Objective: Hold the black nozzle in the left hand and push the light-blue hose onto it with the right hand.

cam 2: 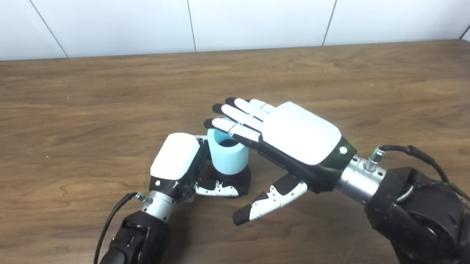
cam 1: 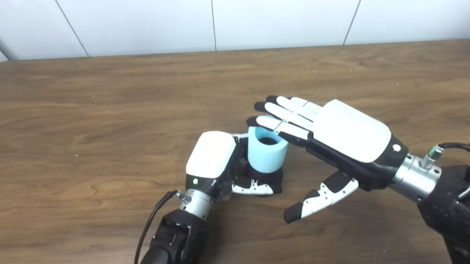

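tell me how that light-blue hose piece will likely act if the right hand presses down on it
The light-blue hose has thick walls and holds a round open mouth, so it probably squashes little. It stands upright on the black nozzle, gripped by the left hand, so it likely won't tip. The right hand is open.

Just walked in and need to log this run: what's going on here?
The robot is fitting a light-blue hose onto a black nozzle on the wooden table. The left hand is closed around the nozzle at the base, where the hose stands upright on it. The right hand is open, its fingers stretched flat over the hose's open top, apparently to press down. How far the hose is seated cannot be told.
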### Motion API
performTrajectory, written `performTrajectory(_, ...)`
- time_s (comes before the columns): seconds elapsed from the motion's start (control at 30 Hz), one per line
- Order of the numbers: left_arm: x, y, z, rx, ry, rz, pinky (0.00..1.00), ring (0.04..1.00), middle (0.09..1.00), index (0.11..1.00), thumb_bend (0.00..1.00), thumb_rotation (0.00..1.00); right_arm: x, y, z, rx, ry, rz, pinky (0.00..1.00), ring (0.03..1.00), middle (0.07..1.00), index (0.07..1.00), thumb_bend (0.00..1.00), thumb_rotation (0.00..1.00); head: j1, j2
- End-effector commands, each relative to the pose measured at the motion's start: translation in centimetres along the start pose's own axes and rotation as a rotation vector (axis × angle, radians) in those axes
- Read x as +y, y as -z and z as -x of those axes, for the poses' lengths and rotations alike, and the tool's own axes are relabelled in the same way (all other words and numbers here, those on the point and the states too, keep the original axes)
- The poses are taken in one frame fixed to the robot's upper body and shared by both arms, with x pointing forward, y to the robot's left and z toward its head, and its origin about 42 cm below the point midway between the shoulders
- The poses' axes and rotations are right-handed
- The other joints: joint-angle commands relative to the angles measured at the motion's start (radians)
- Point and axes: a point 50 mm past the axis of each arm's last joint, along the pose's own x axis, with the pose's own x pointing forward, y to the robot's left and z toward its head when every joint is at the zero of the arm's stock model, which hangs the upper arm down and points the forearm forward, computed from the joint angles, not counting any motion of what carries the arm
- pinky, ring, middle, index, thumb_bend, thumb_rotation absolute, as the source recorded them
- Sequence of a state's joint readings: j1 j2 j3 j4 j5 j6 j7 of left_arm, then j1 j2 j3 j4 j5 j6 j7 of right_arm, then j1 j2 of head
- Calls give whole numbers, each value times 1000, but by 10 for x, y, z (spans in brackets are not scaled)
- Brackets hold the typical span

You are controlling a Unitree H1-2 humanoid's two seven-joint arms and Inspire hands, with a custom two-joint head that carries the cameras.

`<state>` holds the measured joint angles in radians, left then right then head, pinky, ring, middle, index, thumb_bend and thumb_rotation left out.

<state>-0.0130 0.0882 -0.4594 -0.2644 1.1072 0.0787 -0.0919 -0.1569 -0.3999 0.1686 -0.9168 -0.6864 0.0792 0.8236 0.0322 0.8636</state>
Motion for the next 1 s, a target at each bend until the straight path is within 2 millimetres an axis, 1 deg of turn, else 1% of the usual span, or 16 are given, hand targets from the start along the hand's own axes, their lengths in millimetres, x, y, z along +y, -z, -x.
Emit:
performTrajectory(0.0, -4, 4, 1, 19, 34, -31, 438, 485, 446, 494, 524, 0, -13, -3, 2, -32, 45, 44, 938, 1000, 1000, 941, 687, 914, 1, 0)
performTrajectory(0.13, -4, 4, 1, 22, 32, -35, 434, 484, 455, 492, 525, 0, -15, -2, 3, -42, 38, 48, 895, 986, 992, 931, 683, 929, 1, 0)
performTrajectory(0.27, -4, 5, 0, 20, 33, -39, 434, 483, 460, 492, 525, 0, -16, -1, 3, -39, 20, 50, 889, 984, 992, 937, 684, 947, 2, 8)
performTrajectory(0.33, -4, 5, 0, 21, 33, -40, 439, 485, 458, 493, 525, 0, -15, -1, 3, -31, 12, 48, 869, 968, 980, 934, 690, 936, 4, 10)
performTrajectory(0.43, -3, 5, 0, 21, 31, -36, 419, 470, 440, 493, 524, 0, -13, -1, 4, -25, 3, 37, 874, 964, 972, 931, 695, 911, 5, 10)
performTrajectory(0.63, -3, 4, -1, 23, 29, -35, 435, 488, 469, 488, 525, 0, -11, -1, 5, -24, -17, 44, 873, 965, 968, 911, 705, 869, 6, 11)
performTrajectory(0.83, -4, 4, -1, 20, 27, -37, 441, 500, 482, 486, 524, 0, -9, -1, 5, -27, -22, 46, 869, 963, 960, 900, 706, 874, 5, 11)
performTrajectory(0.97, -4, 2, -2, 20, 28, -41, 444, 504, 484, 486, 524, 0, -8, 0, 6, -29, -25, 44, 852, 953, 953, 877, 709, 851, 8, 10)
